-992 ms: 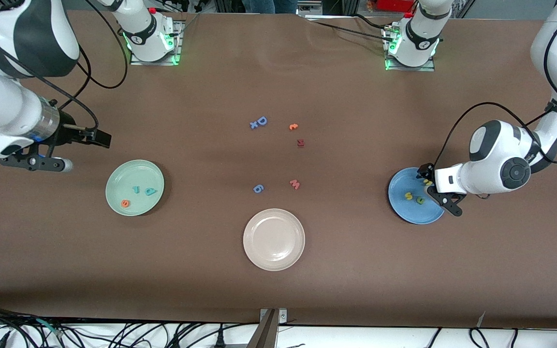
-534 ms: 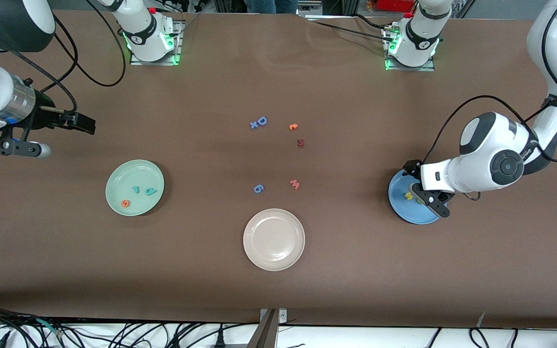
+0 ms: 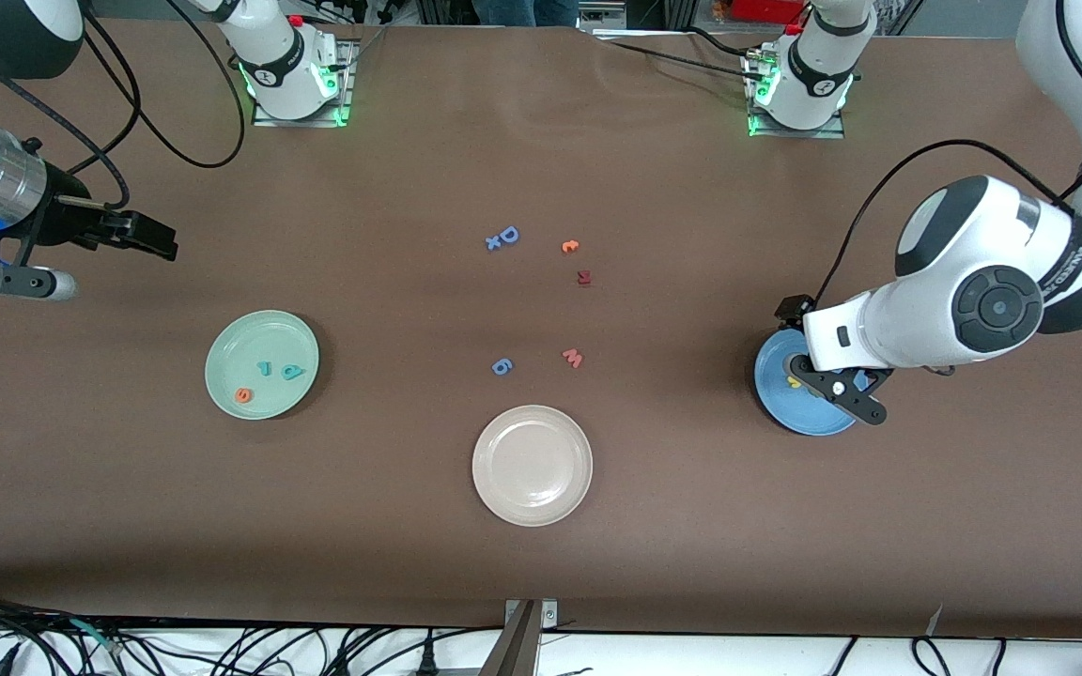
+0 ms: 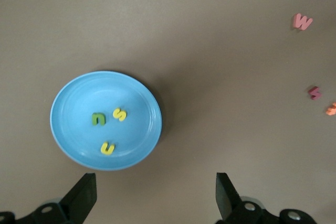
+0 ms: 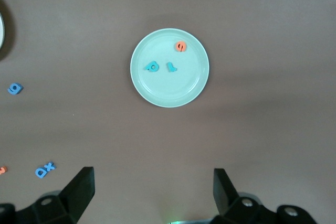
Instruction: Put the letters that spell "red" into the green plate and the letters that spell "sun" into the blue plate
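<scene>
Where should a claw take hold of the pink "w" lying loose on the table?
Probably from straight above, fingers closing across its narrow width. The pink "w" lies flat on the table, alone, with the blue "6" well apart beside it and the white plate nearer the camera, so nothing crowds a top-down pinch. Being thin and flat, it offers only its side edges.

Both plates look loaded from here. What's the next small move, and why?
Probably just lift the left end effector clear of the blue plate and park it. The plate holds the yellow s and both arch letters; the green plate holds three; both end effectors are open and empty.
</scene>
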### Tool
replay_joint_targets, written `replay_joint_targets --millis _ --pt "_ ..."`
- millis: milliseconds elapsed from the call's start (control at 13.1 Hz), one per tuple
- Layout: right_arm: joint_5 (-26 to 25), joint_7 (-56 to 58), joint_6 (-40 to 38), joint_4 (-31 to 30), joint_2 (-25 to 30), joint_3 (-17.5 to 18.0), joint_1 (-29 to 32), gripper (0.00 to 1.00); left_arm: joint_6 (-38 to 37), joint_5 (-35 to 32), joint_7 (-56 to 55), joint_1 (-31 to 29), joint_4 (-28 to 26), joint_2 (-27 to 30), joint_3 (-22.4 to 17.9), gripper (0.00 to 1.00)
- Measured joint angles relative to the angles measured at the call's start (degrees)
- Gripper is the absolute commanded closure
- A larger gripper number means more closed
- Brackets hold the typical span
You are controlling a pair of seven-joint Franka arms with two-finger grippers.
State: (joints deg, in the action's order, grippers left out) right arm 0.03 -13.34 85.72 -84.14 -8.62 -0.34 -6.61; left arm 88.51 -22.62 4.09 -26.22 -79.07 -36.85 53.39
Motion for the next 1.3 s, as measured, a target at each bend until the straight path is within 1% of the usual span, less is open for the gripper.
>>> replay_joint_targets --millis 153,229,305,381,534,610,686,763,839,915,1068,1220,1297 --pt "0.0 0.0 1.1 0.0 0.0 0.0 0.0 0.0 -3.3 0.2 -2.2 2.4 4.3 0.5 -0.2 0.0" --pt "0.0 0.0 1.7 0.0 0.0 -0.1 0.0 0.0 -4.1 1.0 -3.7 3.7 5.7 1.5 -1.0 0.0" --pt "0.0 0.1 1.9 0.0 0.0 -0.1 0.0 0.0 -4.5 3.9 -5.2 5.1 6.5 3.4 -3.5 0.0" --pt "0.0 0.1 2.1 0.0 0.0 -0.2 0.0 0.0 -4.7 8.6 -6.1 7.1 6.9 6.1 -8.4 0.0" --pt "0.0 1.1 2.1 0.0 0.0 -0.4 0.0 0.0 -5.1 18.2 -6.2 13.2 7.2 12.1 -22.6 0.0" --pt "0.0 1.8 2.1 0.0 0.0 -0.6 0.0 0.0 -5.2 20.6 -6.1 16.5 7.1 14.6 -29.1 0.0" --pt "0.0 2.3 2.1 0.0 0.0 -0.9 0.0 0.0 -5.2 21.6 -6.1 19.6 6.9 16.8 -34.3 0.0" --pt "0.0 2.5 2.1 0.0 0.0 -1.2 0.0 0.0 -5.1 21.8 -6.1 21.7 6.3 19.0 -37.4 0.0" --pt "0.0 2.7 2.1 0.0 0.0 -1.5 0.0 0.0 -4.6 21.8 -6.1 22.9 4.6 21.3 -39.1 0.0" --pt "0.1 2.7 2.1 0.0 0.0 -1.7 0.0 0.0 -3.0 21.8 -6.1 23.9 1.6 24.0 -40.8 0.0" --pt "0.1 2.7 2.1 0.0 0.0 -1.8 0.0 0.0 1.5 21.8 -6.1 26.8 -6.4 30.3 -44.9 0.0" --pt "0.1 2.7 2.1 0.0 0.0 -2.2 -0.1 0.0 3.2 22.0 -4.4 27.8 -13.6 35.7 -46.6 0.0" --pt "0.1 2.8 2.1 0.0 0.0 -2.5 -0.1 0.0 3.8 22.0 -2.0 28.0 -15.9 37.4 -46.9 0.0"
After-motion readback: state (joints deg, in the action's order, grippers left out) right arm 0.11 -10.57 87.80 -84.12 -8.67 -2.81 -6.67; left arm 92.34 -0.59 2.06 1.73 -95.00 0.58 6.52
